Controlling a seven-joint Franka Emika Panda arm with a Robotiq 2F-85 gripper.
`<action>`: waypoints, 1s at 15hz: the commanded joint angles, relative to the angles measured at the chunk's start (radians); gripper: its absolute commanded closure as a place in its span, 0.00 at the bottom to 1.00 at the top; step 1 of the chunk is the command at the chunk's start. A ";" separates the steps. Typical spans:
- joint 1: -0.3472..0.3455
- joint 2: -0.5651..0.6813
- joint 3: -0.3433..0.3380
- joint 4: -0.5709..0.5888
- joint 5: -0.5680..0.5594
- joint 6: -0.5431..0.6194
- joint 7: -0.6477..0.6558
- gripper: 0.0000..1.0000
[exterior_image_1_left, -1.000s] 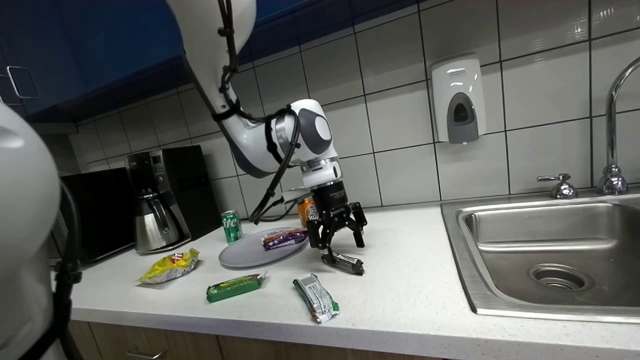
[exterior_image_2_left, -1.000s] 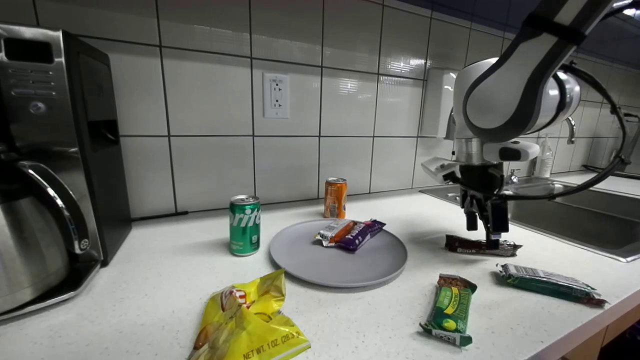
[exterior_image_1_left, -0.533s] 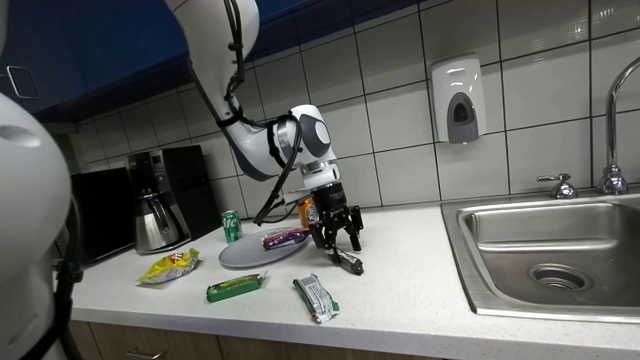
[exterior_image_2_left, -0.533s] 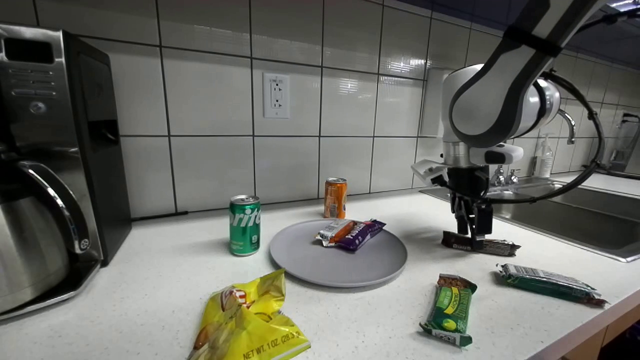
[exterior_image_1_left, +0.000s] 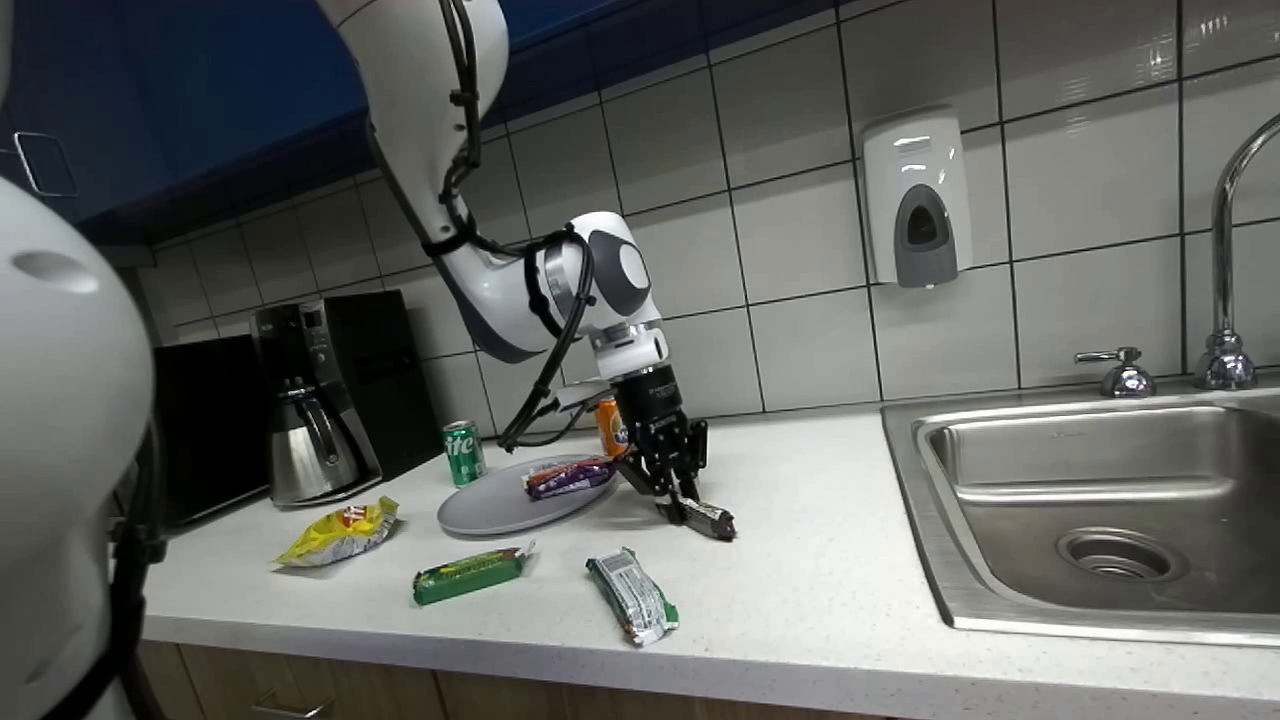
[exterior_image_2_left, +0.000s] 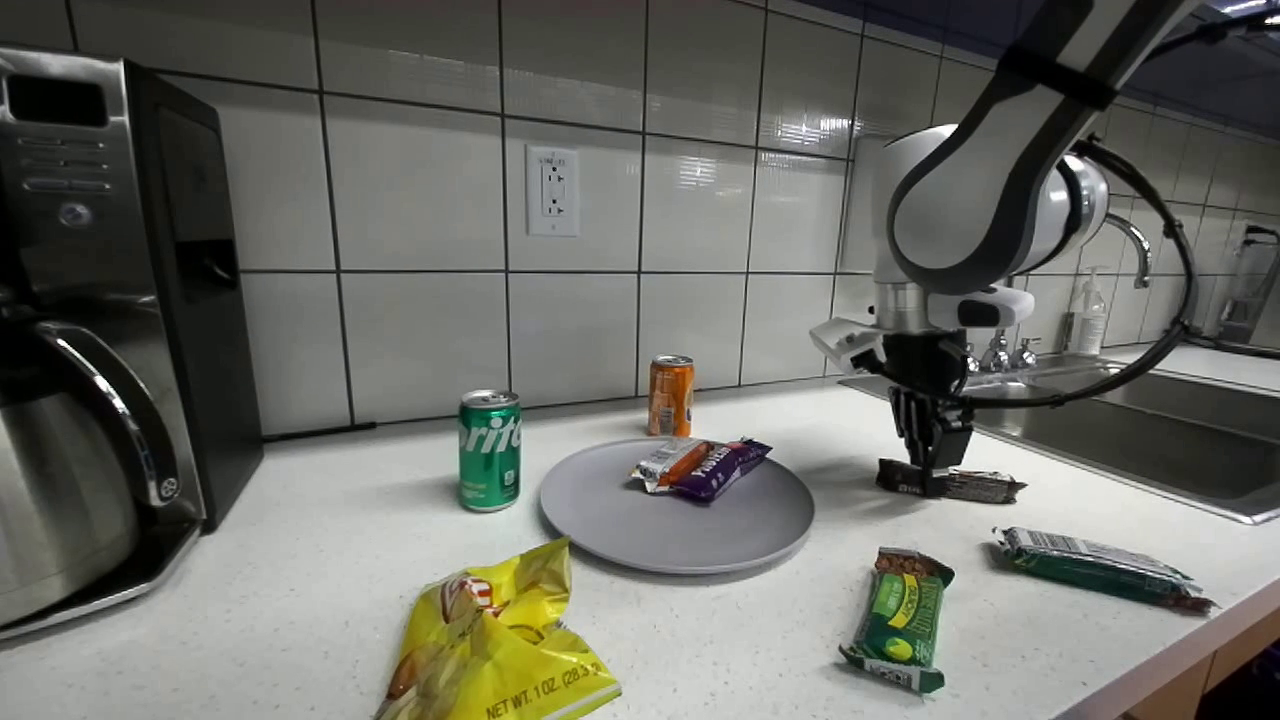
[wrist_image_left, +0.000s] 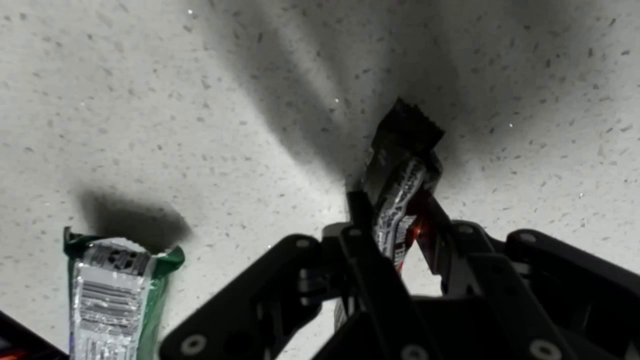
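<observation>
Where the fingers (wrist_image_left: 372, 265) met the wrapper, we saw them gripping a dark-wrapped bar (wrist_image_left: 397, 185), one set against each long side, while the gripper (wrist_image_left: 397, 212) pointed down toward the pale counter (wrist_image_left: 200, 125). In the wrist view we made out the bar's crimped end jutting past the fingertips, with small white print and a touch of red along its face. It sat low, though we could not tell whether its whole underside rested on the counter. Near it, toward the counter's front edge, we found a silver-backed green bar (exterior_image_1_left: 632, 597), barcode side up, and a second green bar (exterior_image_2_left: 903, 615) lying flat. On the side away from the sink (exterior_image_1_left: 938, 520), near the gripper, we saw a grey plate (exterior_image_2_left: 600, 520) bearing an orange bar (exterior_image_2_left: 675, 462) and a purple bar (exterior_image_2_left: 725, 468), which lay together. Behind the plate we noticed an orange can (exterior_image_2_left: 671, 395), and a green Sprite can (exterior_image_2_left: 490, 460) stood apart from it, both upright. Farther along, we saw a yellow snack bag (exterior_image_2_left: 500, 640), then a coffee maker (exterior_image_2_left: 190, 300) by the tiled wall (exterior_image_2_left: 420, 180). In an exterior view we also spotted a white soap dispenser (exterior_image_1_left: 917, 200) mounted on that wall above the counter.
</observation>
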 joint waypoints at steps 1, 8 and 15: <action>0.018 -0.034 -0.019 -0.006 -0.014 -0.016 0.019 0.93; 0.035 -0.117 0.001 0.000 -0.017 -0.073 -0.002 0.94; 0.042 -0.186 0.068 0.014 -0.003 -0.126 -0.086 0.95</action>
